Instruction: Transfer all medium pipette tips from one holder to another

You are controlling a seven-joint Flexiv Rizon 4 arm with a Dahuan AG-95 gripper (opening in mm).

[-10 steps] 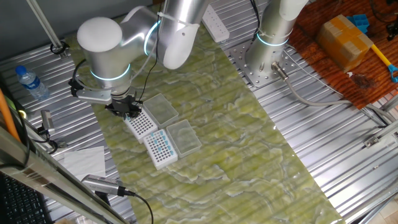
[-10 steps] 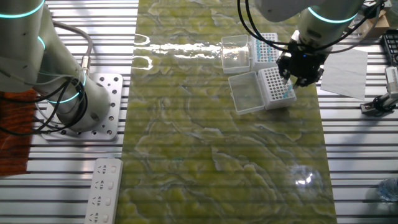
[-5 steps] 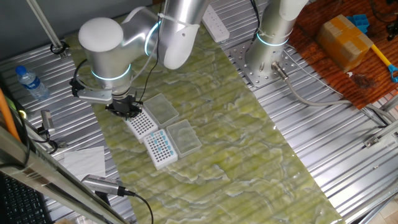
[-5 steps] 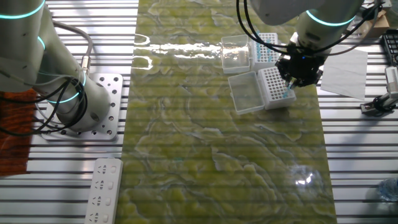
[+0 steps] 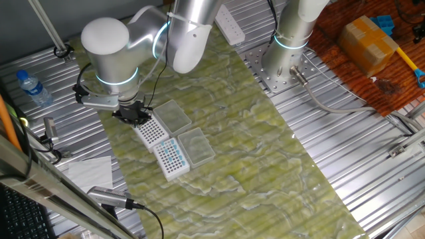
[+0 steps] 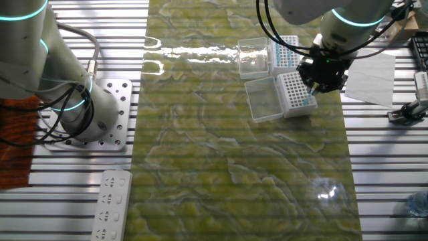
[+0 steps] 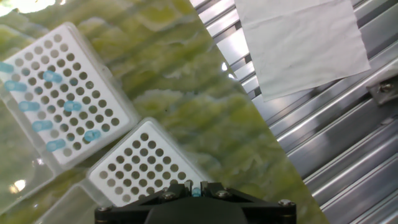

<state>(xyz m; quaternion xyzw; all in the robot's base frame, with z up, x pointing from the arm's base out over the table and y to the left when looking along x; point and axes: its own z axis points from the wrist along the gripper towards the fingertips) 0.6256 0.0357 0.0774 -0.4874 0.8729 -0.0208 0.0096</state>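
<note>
Gripper point(image 6: 314, 86) above white tip holder point(image 6: 295, 94)

Mat point(image 5: 252, 139): lies along the table's middle, bearing both holders and both lids.
Near holder point(image 5: 170, 157): on the mat, end to end with the far holder point(image 5: 150, 131), touching or nearly so.
Lids point(image 5: 195, 146): one just beside each holder (on the mat's inner side).
Gripper point(image 5: 135, 117): above the far holder's outer end.
Pipette tips point(image 7: 53, 111): standing scattered in the near holder.
Paper sheet point(image 7: 303, 38): off the mat, beside the holders.
</note>
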